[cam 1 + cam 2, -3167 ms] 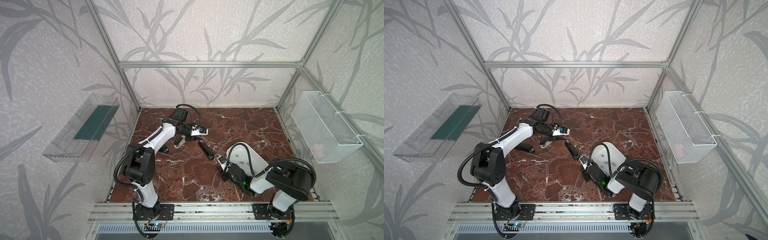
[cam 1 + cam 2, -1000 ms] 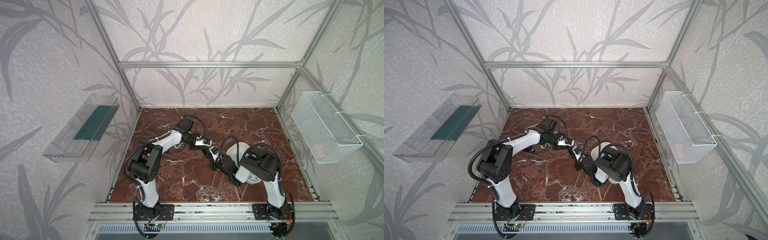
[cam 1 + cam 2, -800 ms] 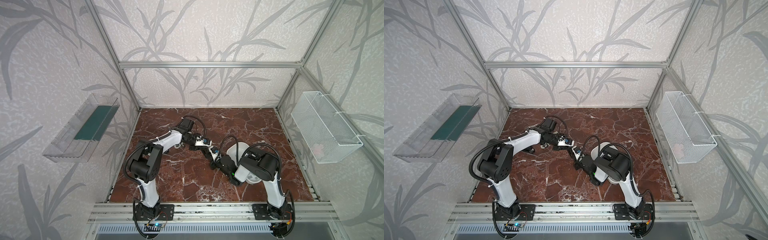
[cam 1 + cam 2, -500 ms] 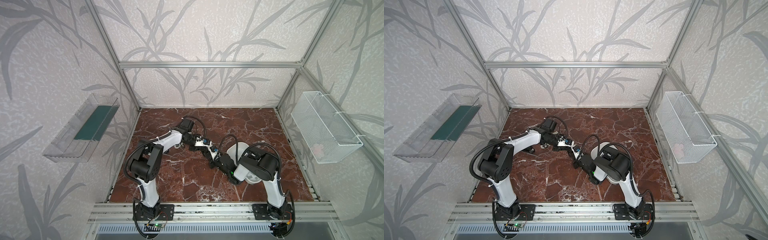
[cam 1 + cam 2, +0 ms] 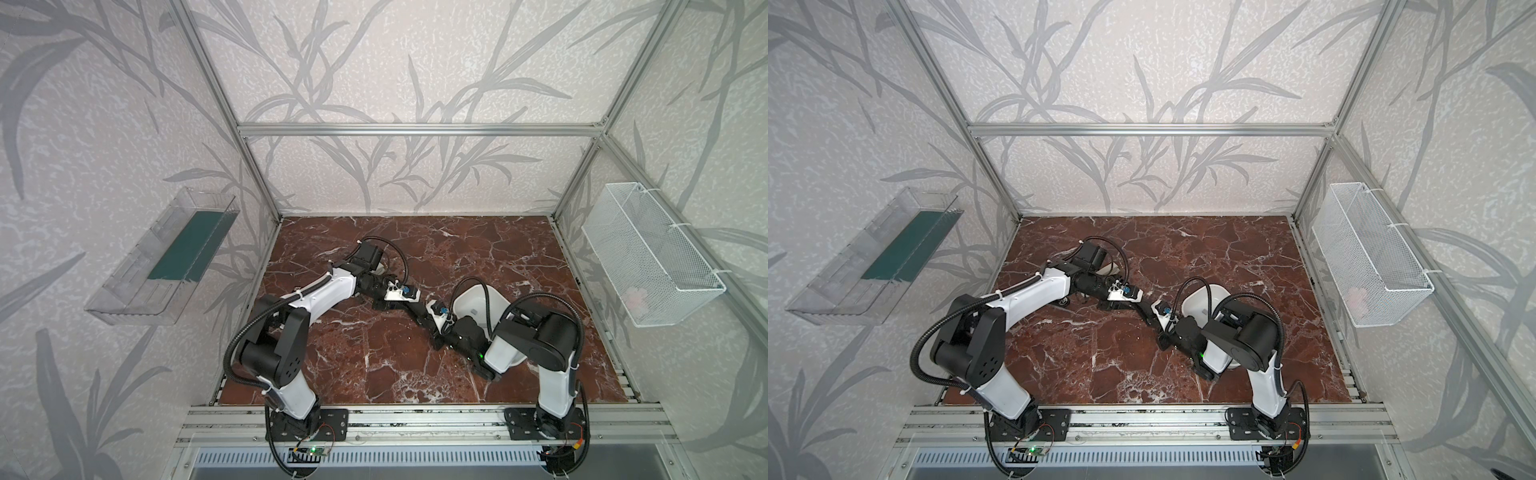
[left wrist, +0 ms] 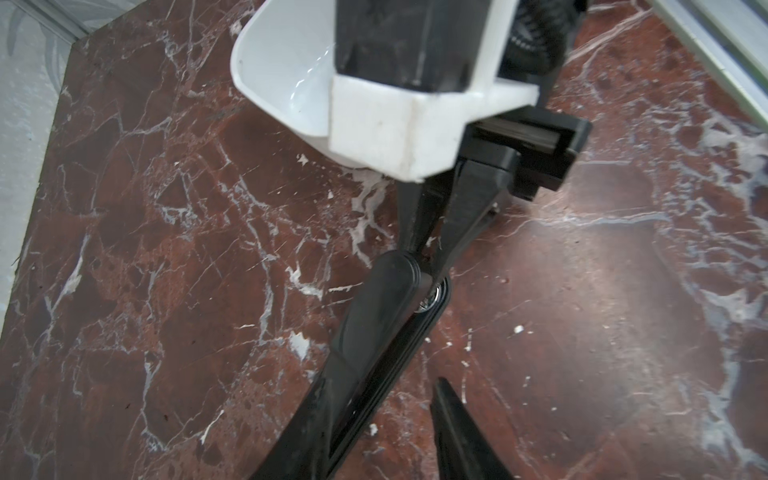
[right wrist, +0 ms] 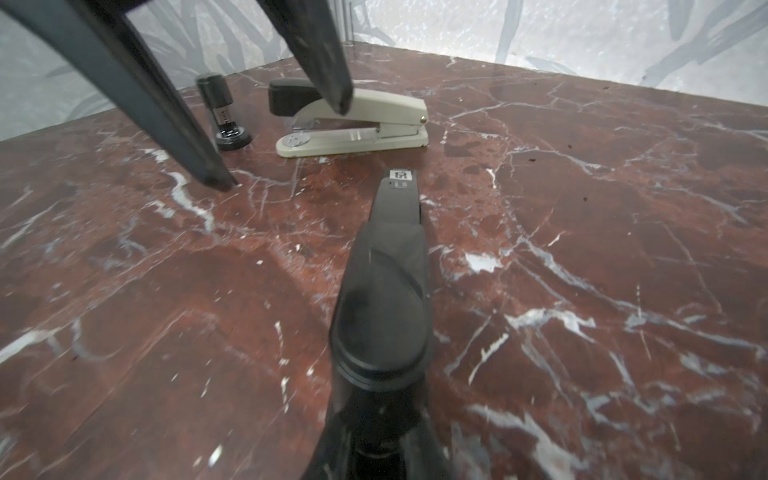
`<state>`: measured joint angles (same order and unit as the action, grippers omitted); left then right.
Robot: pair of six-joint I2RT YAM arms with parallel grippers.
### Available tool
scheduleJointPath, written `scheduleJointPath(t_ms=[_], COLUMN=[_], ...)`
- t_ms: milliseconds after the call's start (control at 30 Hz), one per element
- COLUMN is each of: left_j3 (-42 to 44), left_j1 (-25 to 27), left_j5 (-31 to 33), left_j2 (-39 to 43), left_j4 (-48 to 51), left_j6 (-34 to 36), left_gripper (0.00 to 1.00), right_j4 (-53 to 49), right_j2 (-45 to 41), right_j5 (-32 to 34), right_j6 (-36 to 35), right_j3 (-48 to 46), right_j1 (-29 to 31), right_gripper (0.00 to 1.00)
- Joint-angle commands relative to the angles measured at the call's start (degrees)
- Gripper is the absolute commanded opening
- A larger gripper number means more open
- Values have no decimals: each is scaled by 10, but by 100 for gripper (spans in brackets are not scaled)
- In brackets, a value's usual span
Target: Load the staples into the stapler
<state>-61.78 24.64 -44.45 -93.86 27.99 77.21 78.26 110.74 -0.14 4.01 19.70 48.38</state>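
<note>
The black stapler (image 7: 386, 299) lies flat near the middle of the red-brown, white-veined marble surface (image 7: 582, 208). It is a long, narrow body of matte plastic with a rounded, ridged front end and a small white printed label at its rear tip. The right gripper (image 6: 430, 257) is clenched on that rounded front end, its tapered black fingers pinching it from both sides, and a bit of bright metal shows in the seam just behind them. The left gripper (image 7: 282, 145) stands released near the stapler's rear end with its jaws spread and nothing between them. It hovers above the marble. Beyond it sit a beige stapler (image 7: 374, 112) with a black handle cap and a steel anvil plate, and another long black stapler lying down, seen end-on. Behind the right gripper is a glossy white tray (image 6: 266, 75) with rounded corners. A faint grey patch (image 5: 472, 310) on its floor is too small to identify.
</note>
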Motion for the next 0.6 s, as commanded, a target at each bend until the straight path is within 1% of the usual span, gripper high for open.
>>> scheduleJointPath(t_ms=[0, 100, 167, 233, 367, 433, 567], left_j3=[61, 115, 129, 123, 115, 105, 85], left_j1=[27, 50, 70, 91, 117, 121, 125], left_j5=[6, 2, 8, 23, 51, 46, 31], left_j2=[62, 112, 125, 124, 109, 100, 80], left_j4=[-5, -45, -62, -49, -45, -42, -23], left_j6=[-35, -68, -86, -96, -101, -108, -104], left_gripper=[43, 46, 48, 47, 46, 47, 47], right_j4=[23, 22, 22, 22, 22, 22, 22], right_j2=[-43, -69, -79, -83, -83, -82, -86], right_j5=[-84, -99, -79, -58, -43, -28, -30], right_j6=[-21, -35, -50, -63, -78, -87, -88], right_j3=[-45, -79, -93, -103, -111, -112, -111], right_j1=[0, 9, 26, 43, 67, 82, 85], right_gripper=[12, 14, 14, 15, 14, 14, 14])
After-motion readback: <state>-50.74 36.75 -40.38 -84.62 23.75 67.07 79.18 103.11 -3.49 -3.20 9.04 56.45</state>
